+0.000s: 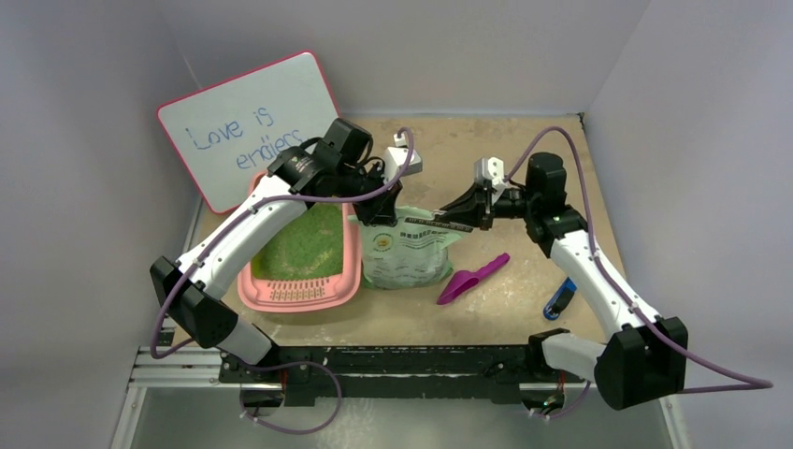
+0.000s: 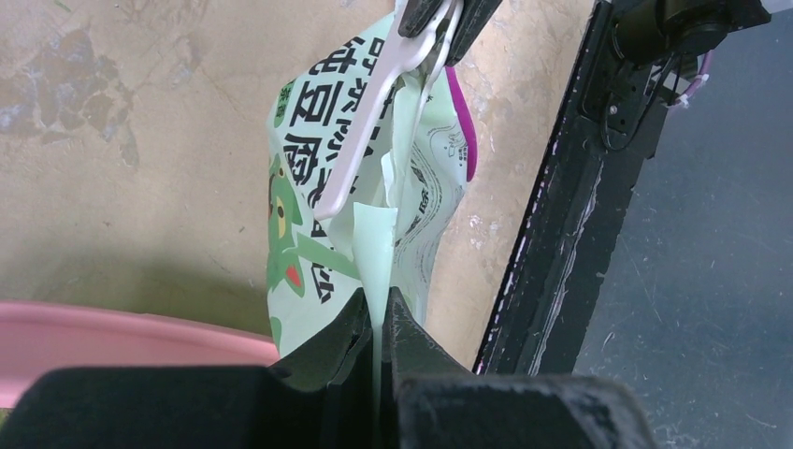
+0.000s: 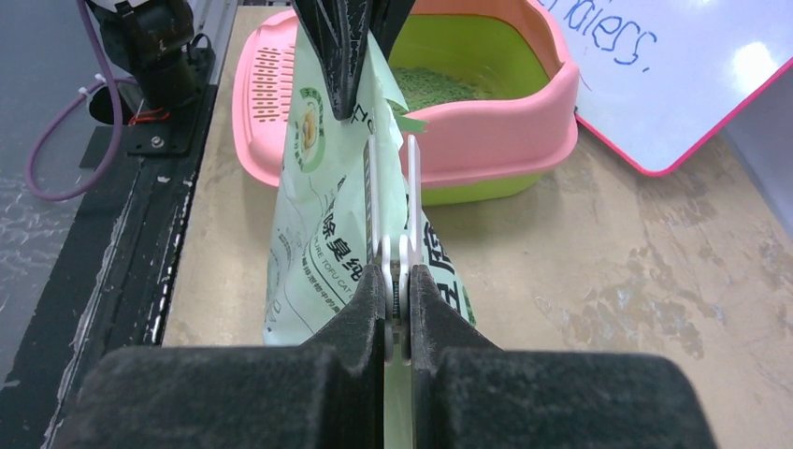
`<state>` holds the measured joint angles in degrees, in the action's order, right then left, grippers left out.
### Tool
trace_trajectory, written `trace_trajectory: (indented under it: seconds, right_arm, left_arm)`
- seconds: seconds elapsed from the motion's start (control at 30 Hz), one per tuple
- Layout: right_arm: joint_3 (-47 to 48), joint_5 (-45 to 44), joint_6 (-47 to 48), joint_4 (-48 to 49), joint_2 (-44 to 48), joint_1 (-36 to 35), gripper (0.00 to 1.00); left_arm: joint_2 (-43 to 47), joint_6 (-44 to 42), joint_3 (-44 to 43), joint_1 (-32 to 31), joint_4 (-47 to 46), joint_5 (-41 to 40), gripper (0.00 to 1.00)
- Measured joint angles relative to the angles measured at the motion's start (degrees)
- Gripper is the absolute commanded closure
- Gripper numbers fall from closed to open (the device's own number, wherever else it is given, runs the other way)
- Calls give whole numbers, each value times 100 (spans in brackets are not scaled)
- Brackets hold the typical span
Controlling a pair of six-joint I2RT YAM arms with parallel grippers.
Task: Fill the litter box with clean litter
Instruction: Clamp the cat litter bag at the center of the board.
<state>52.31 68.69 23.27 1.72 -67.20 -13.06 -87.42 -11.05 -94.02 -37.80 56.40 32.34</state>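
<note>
The pink litter box (image 1: 251,285) sits left of centre, with green litter (image 1: 304,245) inside; it also shows in the right wrist view (image 3: 505,140), with the litter (image 3: 439,86) in it. A pale green printed bag (image 1: 407,257) stands upright beside it. My left gripper (image 1: 379,213) is shut on the bag's top edge (image 2: 374,243). My right gripper (image 1: 449,221) is shut on a white clip (image 3: 391,196) that sits on the bag's top. That clip (image 2: 365,131) also shows in the left wrist view.
A purple scoop (image 1: 472,278) lies on the table right of the bag. A blue object (image 1: 559,297) lies near the right arm. A pink-framed whiteboard (image 1: 248,131) leans at the back left. A black rail (image 1: 402,360) runs along the near edge.
</note>
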Motion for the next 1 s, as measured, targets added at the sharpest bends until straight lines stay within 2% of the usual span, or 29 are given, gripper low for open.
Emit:
trace_trajectory:
  seconds: [0.3, 0.57, 0.83, 0.93, 1.0]
  right_arm:
    - [-741, 70, -844, 1528, 212, 33, 99]
    - [-997, -92, -1117, 1956, 286, 24, 59]
    - [-883, -476, -1167, 1449, 164, 33, 49]
    - [-739, -507, -1178, 1222, 149, 33, 40]
    - [-680, -610, -1222, 1145, 181, 33, 29]
  left_arm:
    - [0, 13, 0, -22, 2, -2, 100]
    - [0, 107, 0, -28, -39, 0, 100]
    - [24, 127, 2, -28, -42, 37, 100]
    - [24, 129, 2, -28, -42, 37, 100]
    - [24, 133, 2, -28, -42, 37, 91]
